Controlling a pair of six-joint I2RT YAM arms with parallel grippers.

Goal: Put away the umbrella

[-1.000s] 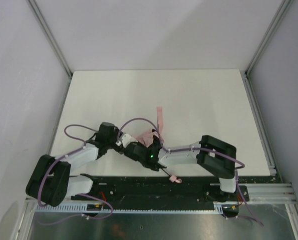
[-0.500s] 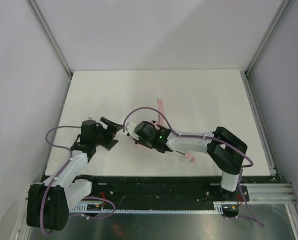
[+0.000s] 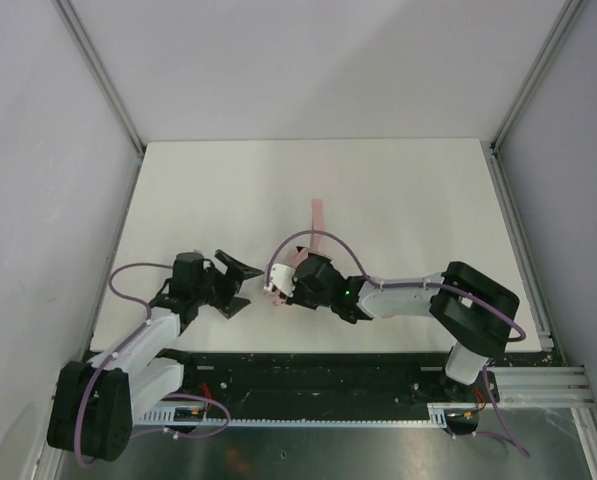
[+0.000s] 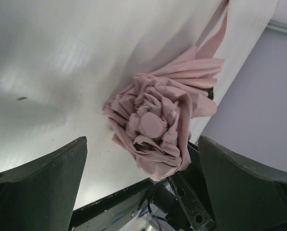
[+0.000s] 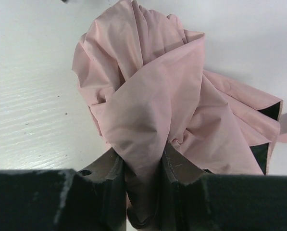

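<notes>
The umbrella [image 3: 300,260] is a crumpled pale pink fabric bundle in the middle of the white table, with a flat pink strap [image 3: 318,216] trailing away from it. My right gripper [image 3: 284,282] is shut on a fold of that fabric; in the right wrist view the cloth [image 5: 143,91] is pinched between the two dark fingers [image 5: 181,173]. My left gripper [image 3: 242,284] stands wide open just left of the bundle and holds nothing. The left wrist view looks at the bundle's end [image 4: 155,122] from a short way off. Shaft and handle are hidden.
The white table [image 3: 408,200] sits between grey walls, with metal rails [image 3: 518,230] along its sides. A black base strip [image 3: 308,370] runs along the near edge under both arms. My right arm's forearm [image 3: 408,292] lies low to the right of the bundle.
My left gripper opened wide, let go of the umbrella and stayed close by. My right arm moved the bundle a little, and the pink handle went out of sight.
</notes>
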